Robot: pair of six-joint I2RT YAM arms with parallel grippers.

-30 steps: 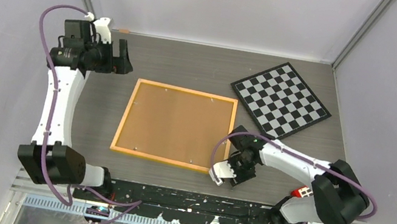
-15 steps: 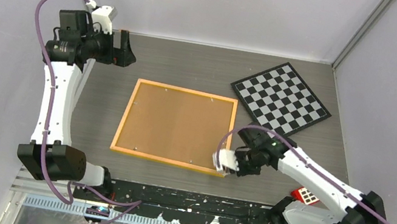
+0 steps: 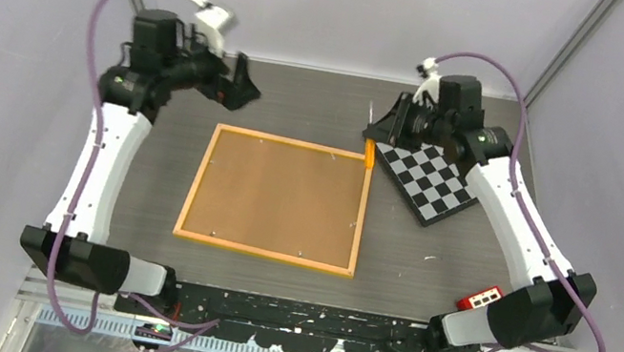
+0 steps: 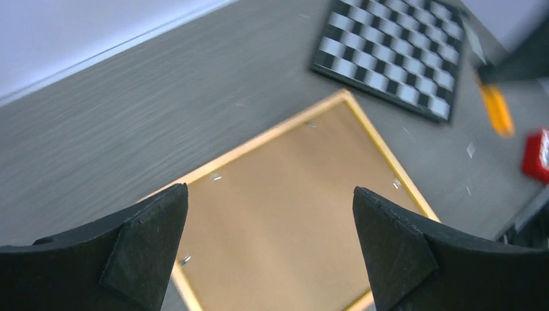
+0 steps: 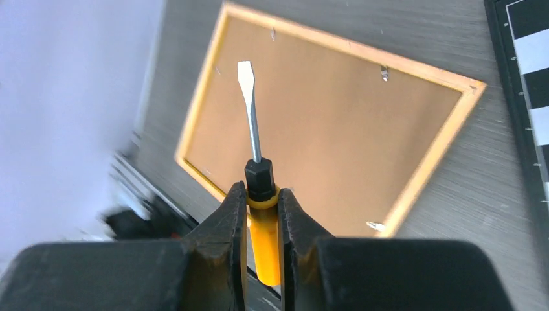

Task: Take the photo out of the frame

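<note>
The frame [image 3: 275,197] lies face down on the table, its brown cork-like back up inside a thin yellow-orange border, with small metal clips [image 5: 384,73] along the edges. The photo is hidden under the backing. My right gripper [image 5: 262,191] is shut on the yellow-orange handle of a flat-blade screwdriver [image 5: 251,123]. It hovers in the air by the frame's far right corner [image 3: 386,129], over the checkerboard's edge. My left gripper [image 4: 270,189] is open and holds nothing. In the top view the left gripper [image 3: 242,86] hangs above the table beyond the frame's far left corner.
A black-and-white checkerboard [image 3: 437,184] lies at the far right, partly under my right arm. A small red and white object [image 3: 480,298] sits near the right arm's base. Walls close the table on three sides.
My right arm swung from the frame's near right corner up to its far right corner, now gripping the screwdriver. My left gripper moved right along the far edge, still open.
</note>
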